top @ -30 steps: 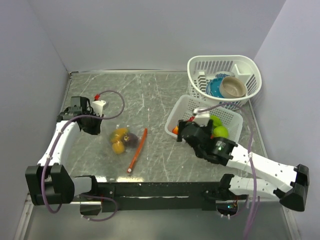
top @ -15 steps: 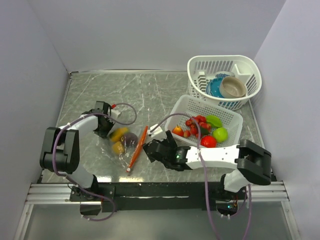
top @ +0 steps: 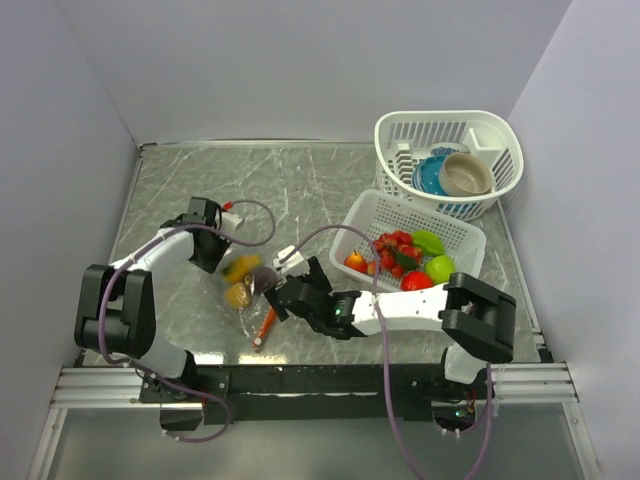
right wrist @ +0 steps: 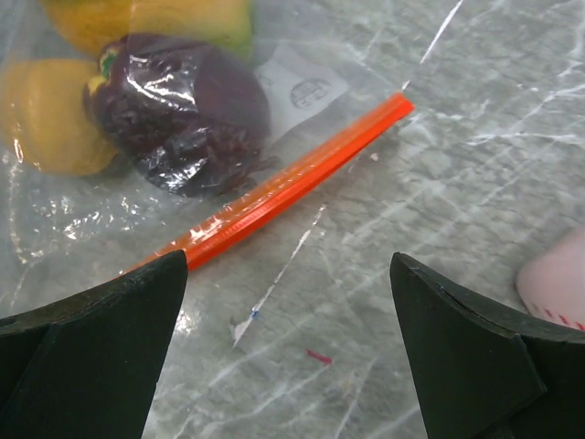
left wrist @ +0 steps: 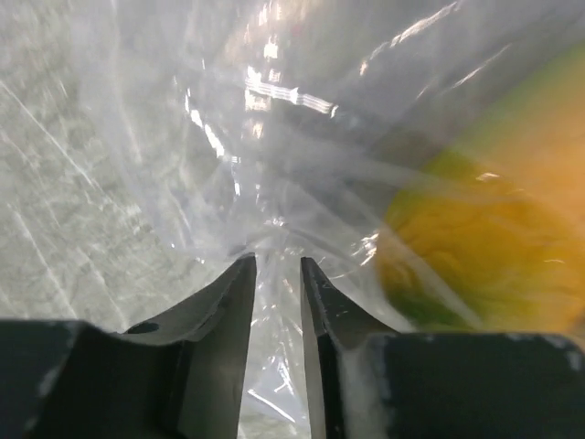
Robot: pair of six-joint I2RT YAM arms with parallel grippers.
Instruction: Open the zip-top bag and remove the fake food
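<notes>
The zip-top bag (top: 243, 285) lies on the table left of centre, holding yellow and orange fake food and one dark purple piece (right wrist: 183, 110). Its orange-red zip strip (right wrist: 283, 194) runs diagonally along the bag's right edge and is partly hidden under my right arm in the top view. My left gripper (top: 215, 250) is at the bag's upper left corner, its jaws (left wrist: 277, 262) nearly closed with clear film loose between them. My right gripper (top: 276, 293) hovers wide open (right wrist: 285, 265) just right of the strip, holding nothing.
A white slotted tray (top: 375, 205) right of centre holds several red, orange and green fake fruits (top: 400, 262). Behind it a white basket (top: 450, 122) holds a blue bowl (top: 430, 176) and a beige bowl (top: 466, 175). Walls close in left, right and back.
My right gripper moved from the tray leftward to the bag's zip strip. My left gripper moved down at the bag's corner.
</notes>
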